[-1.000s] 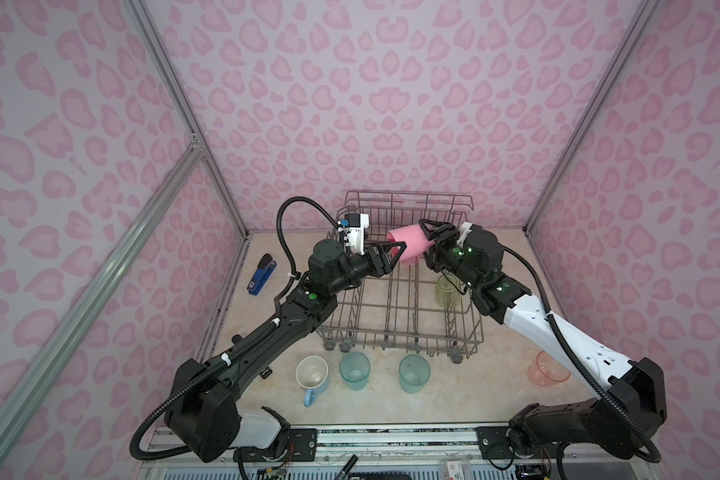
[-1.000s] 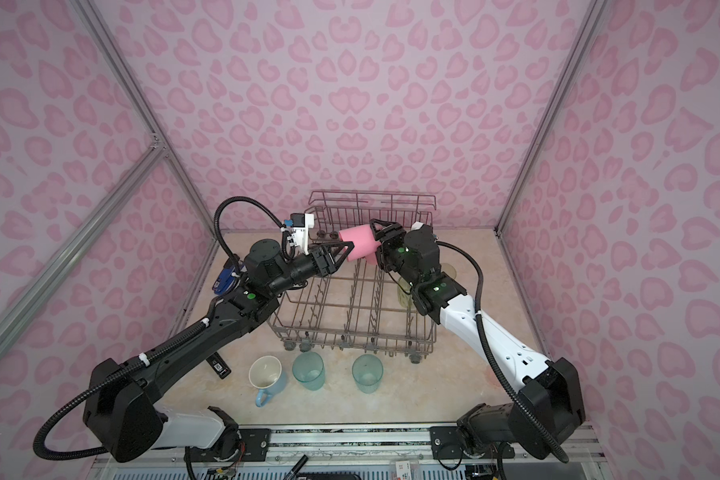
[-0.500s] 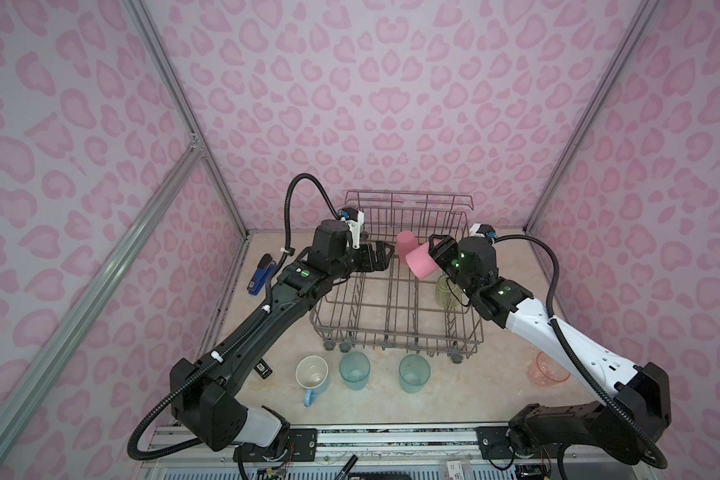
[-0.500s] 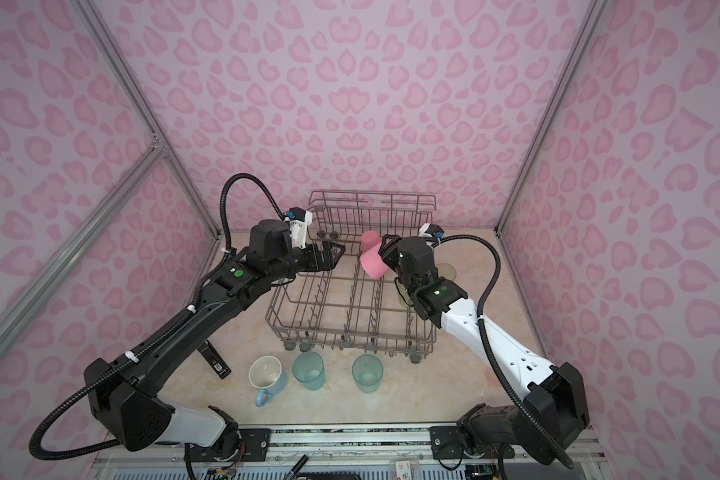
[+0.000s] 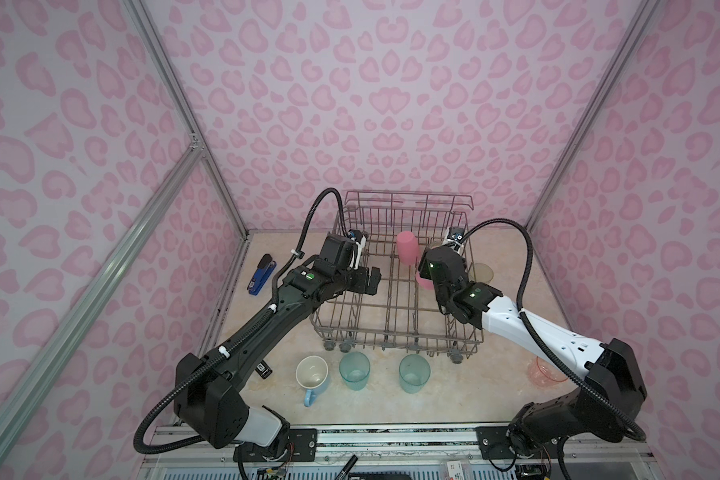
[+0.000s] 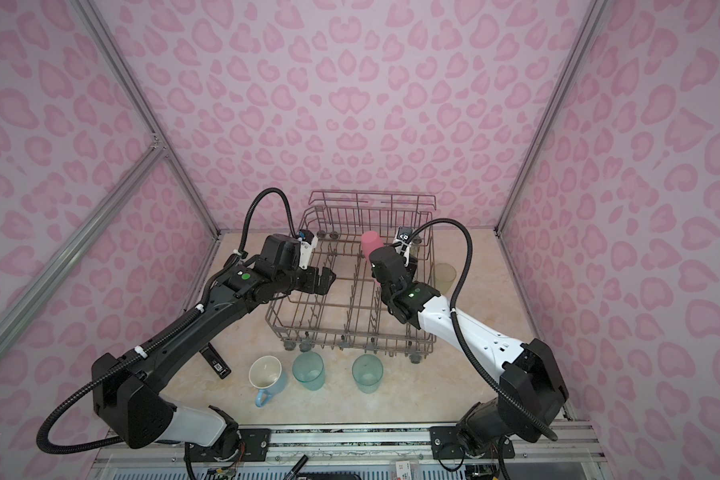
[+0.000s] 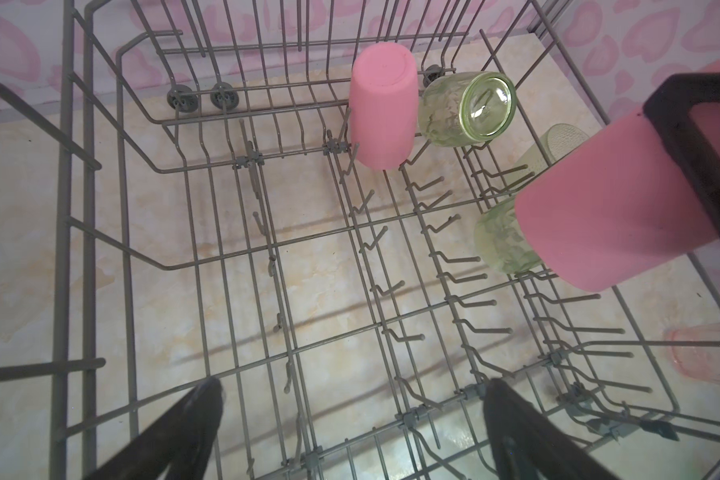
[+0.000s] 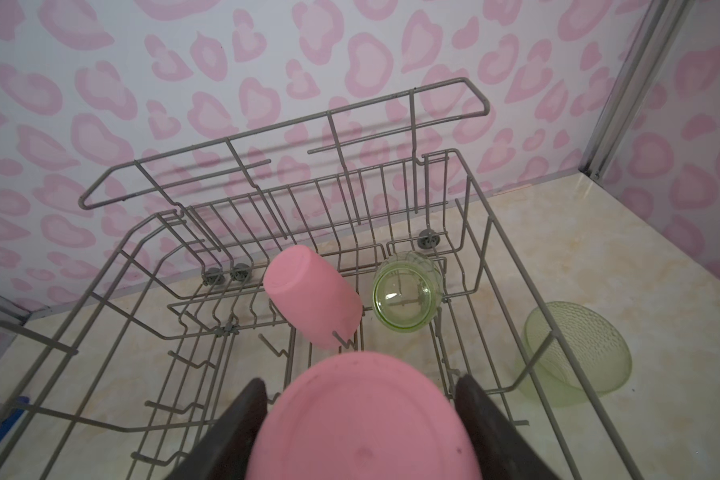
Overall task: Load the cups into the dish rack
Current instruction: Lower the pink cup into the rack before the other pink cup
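Pink cup point(image 8: 362, 419), inverted, is grasped by the right hand point(image 8: 362, 384) above the dish rack point(image 5: 391, 316); left hand point(image 7: 354, 388) stands released, empty. Next, lower it onto free tines.

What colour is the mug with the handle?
Light blue outside, white inside; the mug shows best in a top view.

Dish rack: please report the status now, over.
Left gripper open, empty, over rack, left side. Right gripper shut on pink cup above rack. Second pink cup and green cup already in, far row. Nothing seen blocking.
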Action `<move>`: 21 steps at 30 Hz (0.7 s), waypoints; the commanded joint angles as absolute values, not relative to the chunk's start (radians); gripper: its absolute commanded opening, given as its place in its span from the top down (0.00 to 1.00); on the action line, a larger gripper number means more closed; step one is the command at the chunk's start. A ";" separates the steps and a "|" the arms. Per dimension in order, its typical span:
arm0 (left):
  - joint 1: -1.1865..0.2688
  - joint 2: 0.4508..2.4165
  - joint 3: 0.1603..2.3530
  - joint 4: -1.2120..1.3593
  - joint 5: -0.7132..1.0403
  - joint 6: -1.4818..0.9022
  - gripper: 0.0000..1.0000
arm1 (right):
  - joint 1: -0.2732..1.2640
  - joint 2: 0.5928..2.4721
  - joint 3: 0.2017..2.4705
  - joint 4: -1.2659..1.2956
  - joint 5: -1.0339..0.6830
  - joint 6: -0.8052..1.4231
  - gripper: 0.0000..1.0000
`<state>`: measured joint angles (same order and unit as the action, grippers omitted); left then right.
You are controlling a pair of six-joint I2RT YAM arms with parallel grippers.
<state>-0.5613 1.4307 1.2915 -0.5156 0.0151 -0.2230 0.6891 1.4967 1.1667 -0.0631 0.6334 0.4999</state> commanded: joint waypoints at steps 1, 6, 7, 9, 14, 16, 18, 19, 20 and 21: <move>-0.570 1.363 1.190 -0.420 -0.018 -0.193 0.01 | 0.703 1.542 1.169 0.025 0.719 0.398 0.41; -0.606 1.351 1.176 -0.418 -0.077 -0.162 0.01 | 0.731 1.624 1.171 0.170 0.782 0.290 0.40; -0.607 1.347 1.169 -0.411 -0.089 -0.162 0.01 | 0.736 1.640 1.170 0.203 0.789 0.282 0.40; -0.607 1.341 1.164 -0.403 -0.112 -0.161 0.01 | 0.736 1.670 1.176 0.250 0.783 0.271 0.40; -0.606 1.324 1.151 -0.388 -0.109 -0.157 0.01 | 0.738 1.736 1.207 0.327 0.808 0.225 0.40; -0.607 1.321 1.152 -0.388 -0.112 -0.158 0.01 | 0.733 1.761 1.226 0.321 0.810 0.220 0.40; -0.607 1.317 1.153 -0.390 -0.127 -0.167 0.00 | 0.733 1.781 1.229 0.345 0.816 0.201 0.40; -0.607 1.315 1.155 -0.394 -0.137 -0.169 0.00 | 0.733 1.788 1.226 0.361 0.817 0.192 0.40; -0.607 1.312 1.158 -0.398 -0.146 -0.172 0.00 | 0.733 1.793 1.224 0.381 0.816 0.182 0.41; -0.607 1.307 1.157 -0.399 -0.153 -0.174 0.00 | 0.735 1.800 1.224 0.393 0.816 0.178 0.41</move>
<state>-0.6071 1.3258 1.1542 -0.4232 -0.1173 -0.1722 0.7330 1.7813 1.2255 0.3130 0.7891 0.2134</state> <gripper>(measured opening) 0.996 0.654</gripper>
